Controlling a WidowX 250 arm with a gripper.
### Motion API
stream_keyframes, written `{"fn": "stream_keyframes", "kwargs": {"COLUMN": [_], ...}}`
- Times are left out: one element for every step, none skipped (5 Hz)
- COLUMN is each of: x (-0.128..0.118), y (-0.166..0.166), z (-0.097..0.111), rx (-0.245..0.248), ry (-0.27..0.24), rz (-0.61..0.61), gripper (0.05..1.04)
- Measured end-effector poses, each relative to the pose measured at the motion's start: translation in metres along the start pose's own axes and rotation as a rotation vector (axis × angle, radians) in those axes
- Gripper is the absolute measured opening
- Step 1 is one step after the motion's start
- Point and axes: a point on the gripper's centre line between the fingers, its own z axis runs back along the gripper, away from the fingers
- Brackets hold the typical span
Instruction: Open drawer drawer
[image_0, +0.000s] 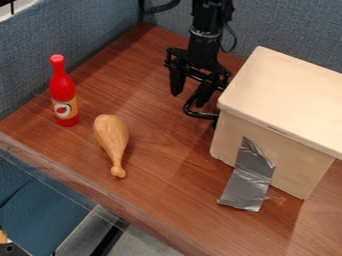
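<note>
Front edge of the wooden table (87, 187) nearest. Just in from it, a strip of silver tape (248, 182) runs down the near face of a pale box (280, 100) onto the tabletop; my guess is it anchors the box so a pull on the drawer won't drag the lot.

Box sits toward the table's back edge, right of the arm. Black looped handle (200, 116) juts from its left side, low down. Drawer front is turned away from me; with the loop so close to the box, I judge the drawer shut, or nearly.

Black gripper (189, 97) hangs over the back part of the table, pincer wide, its two fingers apart and nothing held. Nearer finger is right by the loop; contact, can't tell. Placement makes sense: a finger hooked inside the loop could draw it out leftward, along the table's length.

Others: red bottle (63, 92) upright near the left edge, close to the blue-grey partition (73, 30). Toy drumstick (111, 135) on its side between bottle and box, thin end toward the front edge. Both look off the drawer's line, though a long or skewed pull might bring arm or drawer close to them. Likelier trouble: finger slipping off the loop.
</note>
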Motion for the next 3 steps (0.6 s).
{"fn": "stream_keyframes", "kwargs": {"x": [0.0008, 0.0006, 0.0006], "y": [-0.0014, -0.0049, -0.0027], "z": [-0.0013, -0.0017, -0.0017], "rx": [-0.001, -0.004, -0.01], "ry": [-0.009, -0.009, -0.009], "rz": [0.01, 0.014, 0.023], "gripper": [0.375, 0.175, 0.131]}}
